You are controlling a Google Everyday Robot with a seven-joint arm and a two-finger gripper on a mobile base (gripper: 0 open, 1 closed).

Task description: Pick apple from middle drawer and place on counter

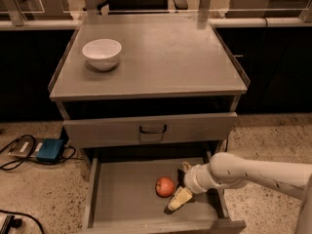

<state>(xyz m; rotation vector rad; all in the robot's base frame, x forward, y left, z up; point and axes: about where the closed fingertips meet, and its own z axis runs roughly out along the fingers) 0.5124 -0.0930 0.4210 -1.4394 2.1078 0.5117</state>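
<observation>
The red-orange apple (165, 186) lies on the bare floor of the open middle drawer (122, 199), right of centre. My gripper (180, 191) reaches into the drawer from the right on a white arm, just right of the apple. One pale fingertip (179, 199) shows in front of and right of the apple; the other finger sits behind it. The apple lies beside the fingers and rests on the drawer floor. The counter (165, 57) above is flat and grey.
A white bowl (102, 53) stands on the counter's left side. The upper drawer front with a dark loop handle (152, 129) is closed above the open drawer. A blue box and cables (48, 149) lie on the speckled floor at left.
</observation>
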